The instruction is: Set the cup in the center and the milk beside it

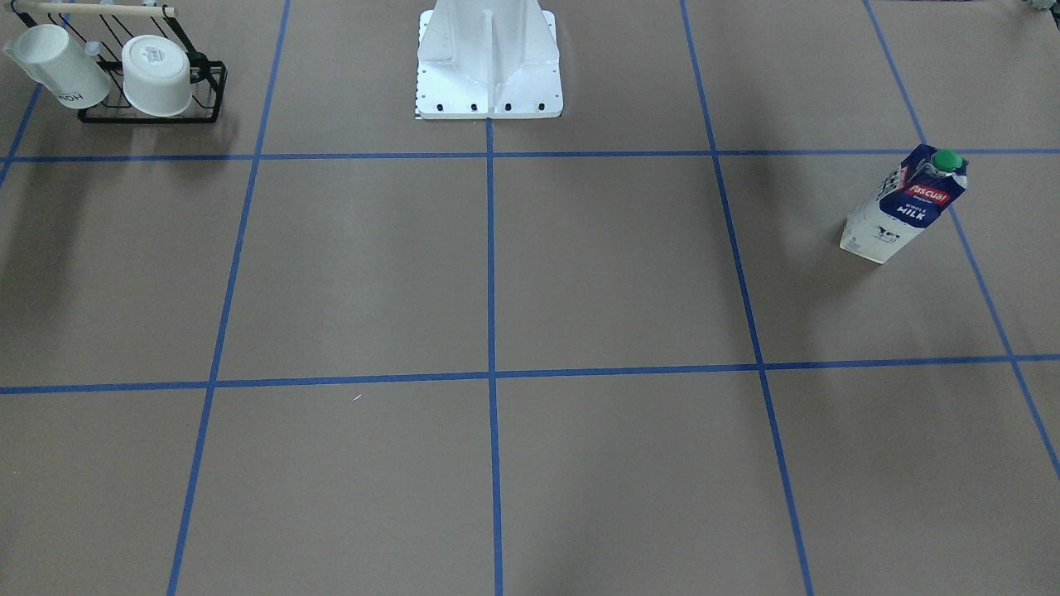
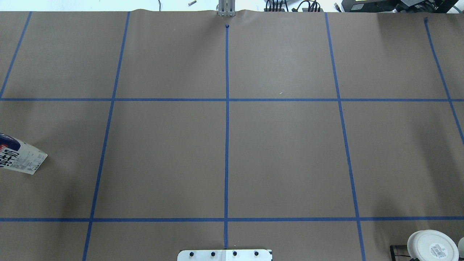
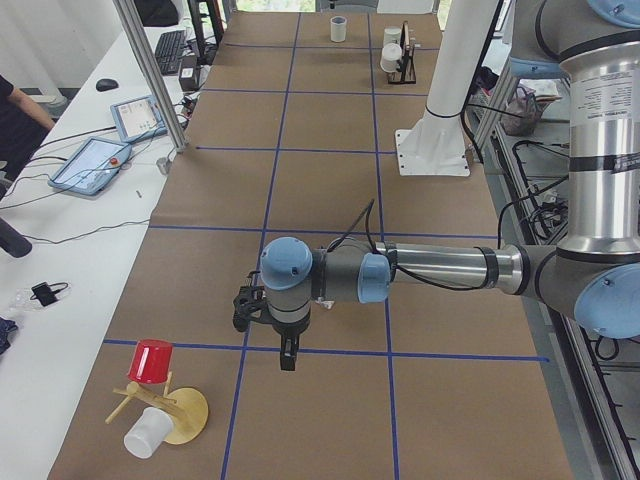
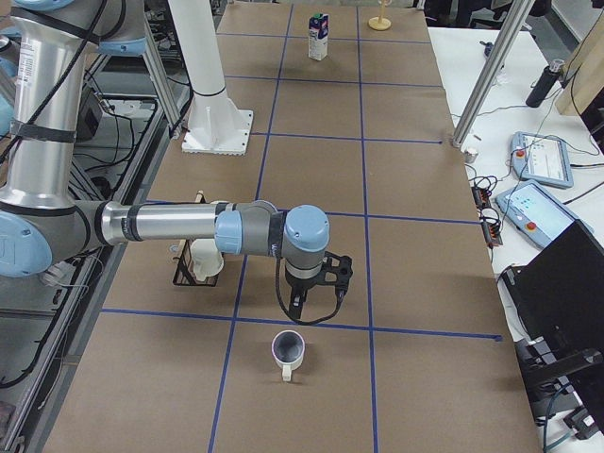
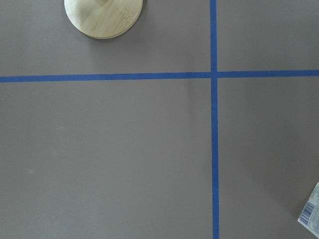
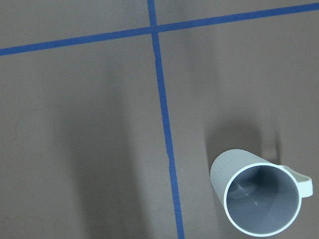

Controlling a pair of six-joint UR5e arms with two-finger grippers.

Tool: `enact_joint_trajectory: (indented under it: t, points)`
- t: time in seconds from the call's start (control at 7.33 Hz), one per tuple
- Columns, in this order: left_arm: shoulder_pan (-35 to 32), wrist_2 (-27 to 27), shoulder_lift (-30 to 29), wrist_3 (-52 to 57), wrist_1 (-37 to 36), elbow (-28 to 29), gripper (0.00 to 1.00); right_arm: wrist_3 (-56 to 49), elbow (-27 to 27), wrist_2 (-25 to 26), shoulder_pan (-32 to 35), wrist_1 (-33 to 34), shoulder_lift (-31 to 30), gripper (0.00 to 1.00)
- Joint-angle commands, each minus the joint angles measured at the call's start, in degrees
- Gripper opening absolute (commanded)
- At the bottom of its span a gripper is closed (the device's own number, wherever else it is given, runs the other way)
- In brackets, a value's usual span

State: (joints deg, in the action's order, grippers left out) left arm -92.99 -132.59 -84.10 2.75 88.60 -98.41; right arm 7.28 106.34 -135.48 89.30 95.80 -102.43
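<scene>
At the table's right end the cup [image 4: 289,351] stands upright near the right gripper [image 4: 316,300]; the milk [image 1: 904,204] stands upright far left. Whether the right or the left gripper [image 3: 286,355] is spread, I cannot tell.

The brown table [image 2: 282,156] carries a grid of blue tape [image 2: 227,145]: one line runs down the middle and two cross it, with more lines to either side. The milk [image 2: 21,157] stands at the left edge in the middle row, partly cut off by the frame. A white base plate [image 2: 224,255] sits at the bottom centre. In the bottom right corner a white cup [image 2: 431,245] shows its labelled base beside a black rack [image 2: 398,250]. Cables [image 2: 290,5] lie beyond the far edge.
</scene>
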Motion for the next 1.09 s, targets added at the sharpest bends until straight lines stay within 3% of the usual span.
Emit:
enact_joint_trajectory:
  t: [0.0, 0.27, 0.68, 0.95]
  points:
    - [0.00, 0.05, -0.01, -0.46, -0.18, -0.28, 0.98, -0.16, 0.36, -0.13, 0.00, -0.09, 0.29, 1.00]
    - [0.00, -0.12, 0.07, -0.37, -0.19, -0.29, 0.98, 0.19, 0.71, 0.13, 0.00, -0.17, 0.56, 1.00]
    - [0.00, -0.04, 0.16, 0.06, 0.16, -0.29, 0.98, 0.10, 1.42, -4.78, 0.00, -0.17, 0.56, 1.00]
    - [0.00, -0.03, -0.36, -1.33, 0.08, 1.28, 0.98, -0.07, 1.59, -4.79, 0.00, -0.18, 0.12, 1.00]
